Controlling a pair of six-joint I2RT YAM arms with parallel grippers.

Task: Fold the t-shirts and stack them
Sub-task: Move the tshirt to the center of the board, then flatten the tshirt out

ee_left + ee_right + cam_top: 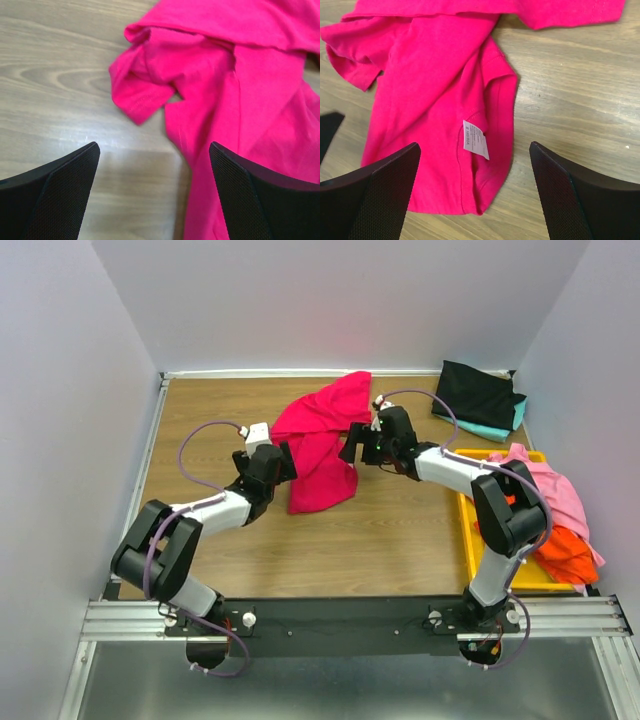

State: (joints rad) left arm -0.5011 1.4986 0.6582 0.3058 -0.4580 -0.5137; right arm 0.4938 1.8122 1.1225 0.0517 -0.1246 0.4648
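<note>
Tools (153, 146) (473, 146) wide open, empty, over crimson t-shirt (322, 445)

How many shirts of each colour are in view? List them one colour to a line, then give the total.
Red shirt: 1
Black shirt: 1
Teal shirt (only an edge shows under the black one): 1
Pink shirt: 1
Orange shirt: 1
Total: 5

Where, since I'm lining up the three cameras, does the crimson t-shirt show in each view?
Top external: the crimson t-shirt lies crumpled mid-table, nearer the far edge.
Left wrist: the crimson t-shirt fills the upper right, a sleeve poking left.
Right wrist: the crimson t-shirt covers the upper left and centre, white label showing.
Shared landmark: the wooden table under it.
</note>
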